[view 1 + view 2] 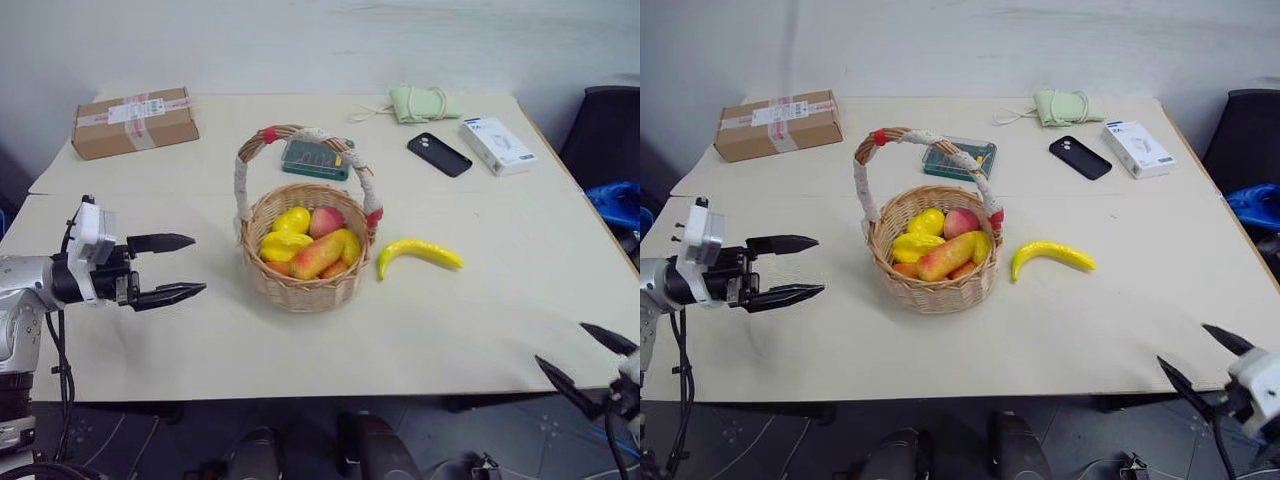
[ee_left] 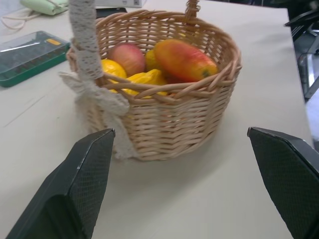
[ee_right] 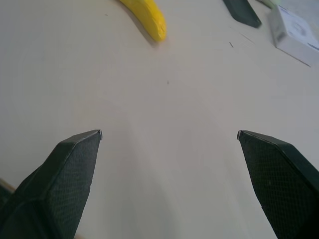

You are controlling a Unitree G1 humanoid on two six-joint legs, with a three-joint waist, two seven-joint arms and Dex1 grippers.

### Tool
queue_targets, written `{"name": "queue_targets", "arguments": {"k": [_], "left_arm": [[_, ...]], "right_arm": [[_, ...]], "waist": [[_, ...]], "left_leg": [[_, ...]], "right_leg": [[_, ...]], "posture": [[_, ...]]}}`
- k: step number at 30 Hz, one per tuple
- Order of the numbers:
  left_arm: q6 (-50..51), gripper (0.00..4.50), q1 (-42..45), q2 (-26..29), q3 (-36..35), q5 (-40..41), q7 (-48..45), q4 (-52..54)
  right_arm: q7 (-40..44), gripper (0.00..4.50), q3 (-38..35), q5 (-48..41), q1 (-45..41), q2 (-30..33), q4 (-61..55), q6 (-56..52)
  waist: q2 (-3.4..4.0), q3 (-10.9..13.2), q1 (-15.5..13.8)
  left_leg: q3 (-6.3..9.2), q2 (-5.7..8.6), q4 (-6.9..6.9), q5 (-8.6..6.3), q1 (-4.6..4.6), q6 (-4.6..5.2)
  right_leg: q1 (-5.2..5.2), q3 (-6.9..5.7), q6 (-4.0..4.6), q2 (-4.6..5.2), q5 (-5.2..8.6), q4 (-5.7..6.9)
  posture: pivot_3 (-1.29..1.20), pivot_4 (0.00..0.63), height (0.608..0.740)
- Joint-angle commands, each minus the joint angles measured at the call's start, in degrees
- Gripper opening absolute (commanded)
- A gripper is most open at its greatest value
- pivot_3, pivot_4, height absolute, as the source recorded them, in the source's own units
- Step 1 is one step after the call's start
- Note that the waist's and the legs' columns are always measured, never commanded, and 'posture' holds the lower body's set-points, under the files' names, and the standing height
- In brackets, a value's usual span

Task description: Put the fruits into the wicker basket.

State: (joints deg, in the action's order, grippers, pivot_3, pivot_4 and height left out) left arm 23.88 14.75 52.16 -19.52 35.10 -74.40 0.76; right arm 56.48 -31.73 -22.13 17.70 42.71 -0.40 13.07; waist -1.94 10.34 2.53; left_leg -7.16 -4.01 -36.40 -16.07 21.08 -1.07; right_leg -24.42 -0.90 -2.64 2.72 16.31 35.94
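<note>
The wicker basket (image 1: 305, 285) stands mid-table with its arched handle (image 1: 300, 135) upright. Inside it lie several fruits: an orange-red mango (image 1: 318, 255), yellow ones (image 1: 292, 220) and a red one (image 1: 326, 221). A yellow banana (image 1: 418, 253) rests on the table just right of the basket. My left gripper (image 1: 183, 266) hovers open and empty to the left of the basket, pointing at it; the left wrist view has the basket (image 2: 164, 124) between my fingers (image 2: 84, 174). My right gripper (image 1: 583, 357) is open and empty at the table's front right corner, well away from the banana (image 3: 144, 17).
At the back of the table sit a cardboard box (image 1: 134, 121), a green case (image 1: 316, 158) behind the basket, a black phone (image 1: 439, 154), a white box (image 1: 497, 145) and a pale green pouch (image 1: 423, 102). A dark chair (image 1: 606, 130) stands off the right edge.
</note>
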Motion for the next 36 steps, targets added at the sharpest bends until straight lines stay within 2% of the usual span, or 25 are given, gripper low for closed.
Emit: {"name": "queue_targets", "arguments": {"k": [1, 4, 6, 10, 14, 18, 21, 23, 28, 31, 33, 36], "left_arm": [[3.69, 4.47, -0.97, 0.48, -2.79, 4.78, 1.48, 6.08], [5.06, 4.47, -1.31, 0.2, -2.99, 5.39, 3.35, 7.63], [6.34, 4.47, -1.12, -0.02, -2.83, 6.42, 4.31, 8.95], [6.95, 4.47, -0.37, -0.78, -2.46, 7.5, 5.24, 10.91], [5.96, 4.47, -2.28, -1.04, -2.29, 6.69, 5.34, 12.66], [6.31, 4.47, -5.29, -0.74, -3.54, 7.35, 5.37, 14.72], [6.07, 4.5, -5.16, -1.38, -3.3, 7.69, 6.19, 15.58], [6.51, 4.5, -4.45, -2.06, -3.19, 8.63, 6.92, 16.06], [6.69, 4.5, -4.45, -2.06, -2.82, 8.98, 7.54, 16.61], [6.79, 4.5, -3.97, -2.21, -1.98, 9.09, 7.88, 17.1], [7.05, 4.5, -3.82, -2.16, -1.79, 9.35, 7.98, 17.4], [7.87, 4.5, -3.46, -1.84, -1.93, 10.05, 7.87, 17.27]], "right_arm": [[4.58, 4.5, 5.48, -1.24, -11.16, 6.88, 3.1, -5.63], [7.35, 4.5, 13.03, 0.32, -22.51, 10.85, 8.73, -15.07], [8.85, 4.5, 18.12, 0.56, -30.41, 11.3, 12.52, -22.56], [12.26, 4.5, 28.29, 7.5, -43.67, 9.48, 22.47, -22.64], [12.23, 4.5, 34.45, 13.92, -51.84, 5.68, 32.67, -16.23], [11.04, 4.5, 37.31, 17.89, -58.52, 1.7, 43.01, -12.33], [11.86, 3.89, 38.77, 20.13, -62.51, 0.06, 50.45, -10.22], [13.51, 3.31, 38.03, 19.35, -64.29, -1.3, 53.17, -9.54], [16.44, 1.63, 36.1, 17.96, -65.19, -1.6, 54.66, -8.1], [17.12, 0.63, 33.15, 15.87, -61.95, 1.38, 51.6, -8.03], [17.92, 0.45, 30.96, 14.06, -58.88, 3.46, 47.42, -9.63], [22.54, 0.45, 26.67, 7.32, -48.41, 9.16, 30.19, -20.06]], "waist": [[0.1, 0.06, 0.26], [0.18, 0.11, -0.04], [0.19, 0.12, -0.29], [0.31, 0.2, -0.61], [0.32, 0.2, -0.59], [0.34, 0.22, -0.36], [0.33, 0.22, 0.13], [0.33, 0.22, 0.54], [0.33, 0.22, 0.79], [0.34, 0.22, 0.77], [0.38, 0.24, 0.33], [0.41, 0.27, -0.27]], "left_leg": [[0.0, 0.0, 0.0, 0.0, -0.02, -0.01], [0.09, 0.19, 0.04, -0.02, -0.02, -0.08], [0.22, 0.15, 0.04, -0.07, 0.01, -0.19], [0.13, 0.15, -0.06, -0.12, 0.13, -0.23], [0.04, 0.17, -0.23, -0.15, 0.15, -0.2], [0.0, 0.09, -0.55, -0.19, 0.21, -0.29], [-0.06, 0.08, -0.76, -0.24, 0.16, -0.23], [-0.05, 0.11, -0.76, -0.31, 0.12, -0.11], [-0.01, 0.1, -0.78, -0.31, 0.1, -0.13], [-0.02, 0.09, -0.76, -0.32, 0.11, -0.16], [0.02, 0.1, -0.75, -0.33, 0.15, -0.18], [0.01, 0.09, -0.76, -0.35, 0.17, -0.19]], "right_leg": [[-0.01, 0.01, -0.02, -0.05, -0.01, 0.02], [-0.06, -0.03, -0.01, -0.13, -0.01, 0.17], [-0.09, -0.14, 0.07, -0.22, 0.04, 0.22], [-0.21, -0.09, 0.08, -0.21, 0.05, 0.25], [-0.2, -0.06, 0.05, -0.22, 0.03, 0.25], [-0.21, -0.03, 0.04, -0.22, 0.03, 0.36], [-0.15, 0.0, 0.02, -0.19, 0.01, 0.5], [-0.1, 0.02, -0.02, -0.17, -0.01, 0.52], [-0.1, 0.03, -0.03, -0.17, -0.02, 0.64], [-0.12, 0.04, -0.02, -0.18, -0.01, 0.64], [-0.13, 0.02, -0.03, -0.15, 0.0, 0.62], [-0.13, 0.04, -0.05, -0.11, 0.02, 0.57]], "posture": [[0.0, 0.15, 0.74], [0.0, 0.15, 0.74], [0.0, 0.15, 0.74], [0.0, 0.15, 0.74], [0.0, 0.15, 0.74], [0.0, 0.15, 0.74], [0.0, 0.15, 0.74], [0.0, 0.15, 0.74], [0.0, 0.15, 0.74], [0.0, 0.15, 0.74], [0.0, 0.15, 0.74], [0.0, 0.15, 0.74]]}}
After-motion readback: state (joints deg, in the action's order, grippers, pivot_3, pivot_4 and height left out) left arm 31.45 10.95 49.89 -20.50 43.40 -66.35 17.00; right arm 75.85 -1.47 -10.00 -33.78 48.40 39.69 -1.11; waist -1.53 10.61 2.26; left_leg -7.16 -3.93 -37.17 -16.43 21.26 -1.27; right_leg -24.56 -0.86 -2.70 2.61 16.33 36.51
